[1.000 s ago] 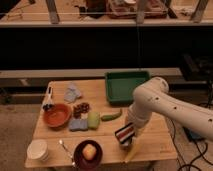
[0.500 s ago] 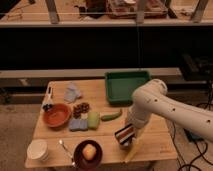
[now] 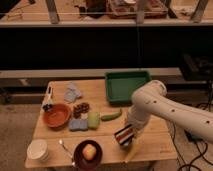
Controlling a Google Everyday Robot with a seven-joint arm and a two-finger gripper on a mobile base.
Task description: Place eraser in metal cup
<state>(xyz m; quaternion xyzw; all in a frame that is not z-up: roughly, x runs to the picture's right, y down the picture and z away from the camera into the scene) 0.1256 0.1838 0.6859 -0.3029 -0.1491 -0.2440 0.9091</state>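
Note:
My gripper [image 3: 128, 134] hangs from the white arm over the front right of the wooden table [image 3: 155, 137]. It is shut on the eraser [image 3: 123, 135], a flat block with red, white and dark stripes, held tilted well above the table. A small cup-like thing with a pale inside [image 3: 48, 106], which I take for the metal cup, stands at the table's left edge behind the orange bowl, far to the left of the gripper. A thin handle sticks up from it.
A green tray [image 3: 126, 85] is at the back right. An orange bowl [image 3: 56, 115], blue-grey sponge pad [image 3: 78, 125], green sponge [image 3: 93, 120] and green vegetable [image 3: 111, 116] fill the middle. A white bowl [image 3: 37, 149], a spoon [image 3: 65, 149] and a dark red bowl [image 3: 87, 159] with a fruit line the front. A yellow object [image 3: 131, 150] lies under the gripper.

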